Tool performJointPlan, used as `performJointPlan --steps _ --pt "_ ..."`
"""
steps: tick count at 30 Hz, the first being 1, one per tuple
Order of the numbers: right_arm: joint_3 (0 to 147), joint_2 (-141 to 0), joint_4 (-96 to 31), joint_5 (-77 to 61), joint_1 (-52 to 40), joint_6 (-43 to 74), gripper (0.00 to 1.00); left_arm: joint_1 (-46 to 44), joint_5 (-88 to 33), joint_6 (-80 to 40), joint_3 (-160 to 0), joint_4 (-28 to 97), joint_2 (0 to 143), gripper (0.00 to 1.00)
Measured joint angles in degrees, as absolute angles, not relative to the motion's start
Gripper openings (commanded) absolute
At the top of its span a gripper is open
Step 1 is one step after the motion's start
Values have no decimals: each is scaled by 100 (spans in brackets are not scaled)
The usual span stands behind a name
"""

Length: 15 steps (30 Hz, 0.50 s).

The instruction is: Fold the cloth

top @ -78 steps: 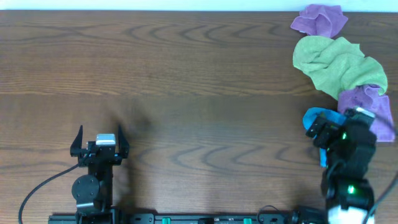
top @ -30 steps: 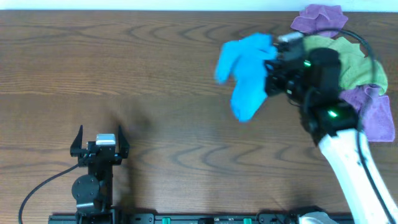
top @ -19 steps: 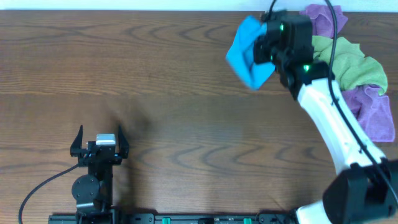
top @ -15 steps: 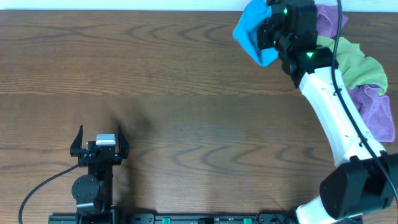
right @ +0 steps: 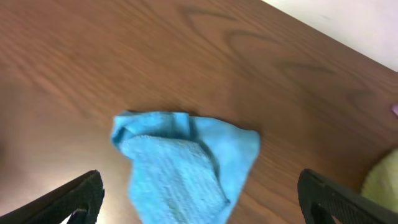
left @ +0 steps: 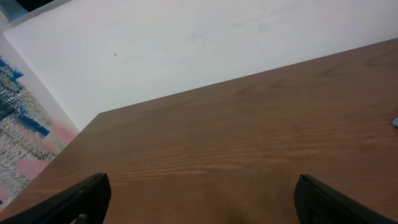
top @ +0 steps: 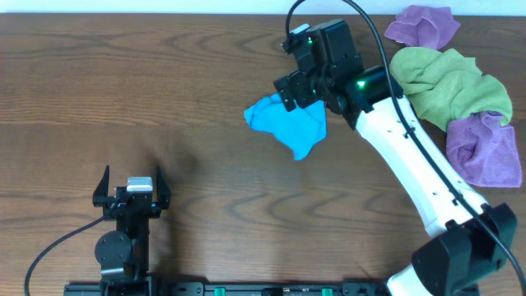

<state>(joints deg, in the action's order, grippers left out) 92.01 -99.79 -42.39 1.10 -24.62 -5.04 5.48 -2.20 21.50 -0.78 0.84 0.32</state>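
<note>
On the far half of the surface [top: 164,74], a bit right of centre: the cloth [top: 286,127] lies in a crumpled heap, well apart from the lime-green cloth [top: 444,82] and purple cloths [top: 481,152] at the right edge. Right gripper [top: 302,92] hovers over its far-right edge. The wrist view shows its fingers [right: 78,196] spread wide with nothing clamped, so the cloth is loose on the wood. Left gripper [top: 131,182] sits parked near left, fingers apart, empty.

My read of the step: cloth staged, fold not started. Next move calls for flattening the heap: find a corner or hem, pinch it, drag it out square. Probably a two-arm job. Layers overlap, so the corner pick is the risk.

Versus half a second ago: the cloth was up in the right fingers at the far edge by the pile. Now it's down, released, further left and nearer. Left arm unchanged.
</note>
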Motion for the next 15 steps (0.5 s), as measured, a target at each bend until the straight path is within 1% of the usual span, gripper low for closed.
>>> performJointPlan --steps 6,11,15 --pt "9201 -10895 -4209 217 -2252 -801 99 548 -217 2150 -78 84 32 95" --pt "9198 -11668 -4219 30 -2185 -1107 92 548 -217 2150 -78 84 32 95" --pt "9198 -11896 -4244 -185 -2158 -1411 85 548 -217 2147 -78 84 32 95"
